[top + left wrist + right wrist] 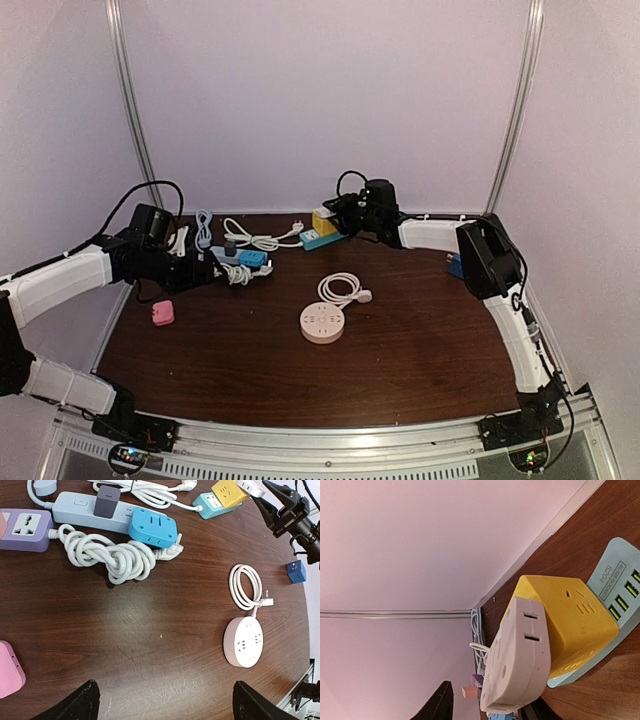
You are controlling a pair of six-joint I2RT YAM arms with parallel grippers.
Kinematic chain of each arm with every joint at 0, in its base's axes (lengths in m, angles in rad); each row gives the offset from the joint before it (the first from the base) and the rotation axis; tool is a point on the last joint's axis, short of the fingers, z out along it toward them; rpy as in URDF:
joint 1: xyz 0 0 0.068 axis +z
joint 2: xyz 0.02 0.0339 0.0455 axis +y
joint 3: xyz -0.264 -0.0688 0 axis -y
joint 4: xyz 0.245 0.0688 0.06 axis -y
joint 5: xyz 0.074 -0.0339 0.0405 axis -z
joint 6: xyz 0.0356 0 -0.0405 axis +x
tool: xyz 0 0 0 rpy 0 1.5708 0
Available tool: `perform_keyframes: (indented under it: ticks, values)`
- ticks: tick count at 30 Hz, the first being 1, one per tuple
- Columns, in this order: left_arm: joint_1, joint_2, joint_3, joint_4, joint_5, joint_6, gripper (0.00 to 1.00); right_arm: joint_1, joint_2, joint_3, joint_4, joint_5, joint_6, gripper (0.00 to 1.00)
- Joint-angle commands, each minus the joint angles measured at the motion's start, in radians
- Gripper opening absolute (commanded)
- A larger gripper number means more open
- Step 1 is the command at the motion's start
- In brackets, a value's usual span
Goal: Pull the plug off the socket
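The right gripper (348, 212) has its jaws apart, and in its wrist view the two dark fingers (441, 705) stand on either side of the low end of the white plug (517, 655); whether a finger already touches the plug I cannot tell, but the jaws are not closed on it. The white plug sits pushed into the top face of the yellow cube socket (565, 625), and this cube stands on the end of the teal power strip (620, 585) – so the plug is right between the fingertips, with the cube just under it. The left gripper (167, 702) is also wide open and holds nothing; it hangs above a bare part of the table, well apart from the yellow cube. Under both arms is a dark brown wooden table (400, 360) with fine scratches and a soft shine. Near the left gripper lie a light blue power strip (85, 511) with a grey plug (106, 501) in it, a blue square adapter (152, 527) at its end, a purple socket (25, 529) and a knotted white cable (107, 555). More to the middle lies a round white socket (243, 641) with its coiled cord (245, 585), a pink block (9, 670) is at the left edge, and a small blue cube (296, 571) at the right side. Around the table are pale, plain walls (330, 100) – with thin metal posts (130, 100) in the corners
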Motion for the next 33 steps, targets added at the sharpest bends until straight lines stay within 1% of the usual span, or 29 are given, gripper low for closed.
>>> perform_keyframes:
  ticks: [1, 3, 9, 15, 21, 26, 33]
  values:
    - [-0.004, -0.006, -0.007, 0.037, 0.000, -0.007, 0.94, -0.005, 0.047, 0.057, 0.017, 0.016, 0.090, 0.42]
    - [-0.004, -0.005, -0.001, 0.036, -0.003, -0.006, 0.94, -0.005, 0.054, 0.067, 0.013, 0.015, 0.103, 0.40]
    - [-0.004, -0.008, 0.007, 0.039, 0.005, -0.010, 0.94, -0.010, 0.039, 0.058, -0.005, -0.014, 0.103, 0.27]
    - [-0.012, -0.014, 0.023, 0.068, 0.029, -0.024, 0.94, -0.010, -0.050, -0.048, -0.005, -0.051, 0.072, 0.16]
    - [-0.063, 0.019, 0.047, 0.092, 0.011, -0.056, 0.94, -0.010, -0.137, -0.149, -0.024, -0.115, 0.042, 0.06]
    - [-0.135, 0.077, 0.078, 0.128, -0.029, -0.095, 0.94, -0.004, -0.220, -0.263, -0.028, -0.196, 0.027, 0.03]
    - [-0.206, 0.169, 0.138, 0.164, -0.056, -0.129, 0.94, 0.031, -0.358, -0.399, -0.115, -0.266, -0.052, 0.02]
